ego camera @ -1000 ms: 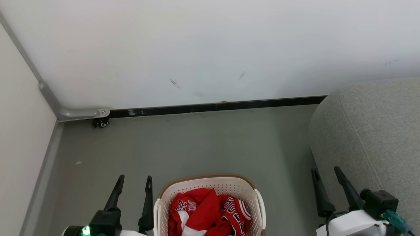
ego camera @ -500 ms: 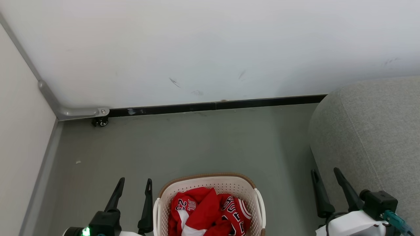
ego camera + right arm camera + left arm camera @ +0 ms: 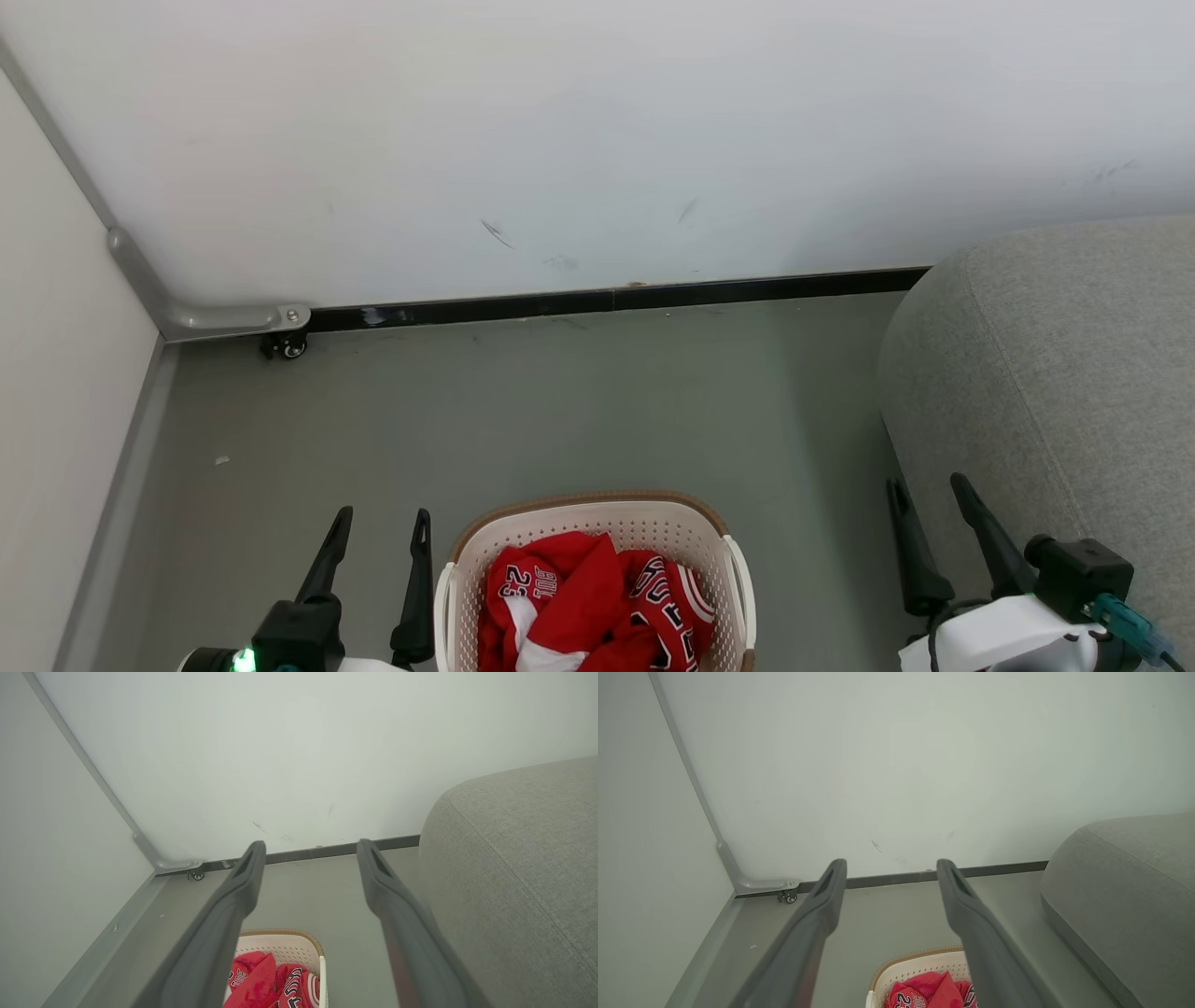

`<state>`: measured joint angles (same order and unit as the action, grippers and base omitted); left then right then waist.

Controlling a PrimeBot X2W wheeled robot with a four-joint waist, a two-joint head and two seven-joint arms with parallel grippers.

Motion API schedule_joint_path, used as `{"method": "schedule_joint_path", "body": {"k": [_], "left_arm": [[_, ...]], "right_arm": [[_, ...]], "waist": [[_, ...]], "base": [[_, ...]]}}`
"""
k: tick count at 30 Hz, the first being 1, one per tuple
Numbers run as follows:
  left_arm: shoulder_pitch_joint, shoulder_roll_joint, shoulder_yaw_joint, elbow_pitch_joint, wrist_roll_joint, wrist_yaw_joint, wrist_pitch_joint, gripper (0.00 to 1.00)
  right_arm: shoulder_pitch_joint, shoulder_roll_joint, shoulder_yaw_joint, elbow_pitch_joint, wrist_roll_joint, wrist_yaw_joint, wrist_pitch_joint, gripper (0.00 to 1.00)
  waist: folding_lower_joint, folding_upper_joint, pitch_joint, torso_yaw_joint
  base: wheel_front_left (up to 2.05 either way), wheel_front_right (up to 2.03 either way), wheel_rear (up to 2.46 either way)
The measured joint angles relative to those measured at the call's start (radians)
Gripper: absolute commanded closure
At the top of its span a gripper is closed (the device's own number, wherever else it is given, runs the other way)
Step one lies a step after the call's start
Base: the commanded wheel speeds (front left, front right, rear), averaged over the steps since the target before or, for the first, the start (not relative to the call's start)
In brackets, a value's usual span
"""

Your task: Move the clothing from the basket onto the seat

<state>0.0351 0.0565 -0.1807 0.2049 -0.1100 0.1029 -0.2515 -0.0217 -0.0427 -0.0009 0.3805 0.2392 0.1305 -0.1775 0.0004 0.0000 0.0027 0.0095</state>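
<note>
Crumpled red clothing with a 23 and black-white lettering lies in the cream basket, which stands on the floor at the bottom middle of the head view. The grey seat rises at the right. My left gripper is open just left of the basket, holding nothing. Between basket and seat my right gripper hangs open and empty. The left wrist view shows the basket, clothing and seat beyond the open left gripper. Under the open right gripper appear the basket, clothing and seat.
A white wall with a black skirting strip closes the far side. A pale panel with a grey metal frame and a small castor bounds the left. Grey floor lies between basket and wall.
The whole head view has shifted very slightly, so the camera moved a little. Both grippers stay open and the clothing has not moved.
</note>
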Motion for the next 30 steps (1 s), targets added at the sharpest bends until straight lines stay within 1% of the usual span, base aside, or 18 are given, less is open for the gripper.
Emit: {"method": "schedule_joint_path", "body": {"k": [30], "left_arm": [[-0.014,-0.002,0.003,0.005,0.002,0.0,0.0,0.0]], "right_arm": [[-0.003,0.0,0.007,0.001,0.0,0.0,-0.018,0.0]], "waist": [[-0.0001,0.0,0.015,-0.001]], "base": [[0.0,0.0,0.0]]}}
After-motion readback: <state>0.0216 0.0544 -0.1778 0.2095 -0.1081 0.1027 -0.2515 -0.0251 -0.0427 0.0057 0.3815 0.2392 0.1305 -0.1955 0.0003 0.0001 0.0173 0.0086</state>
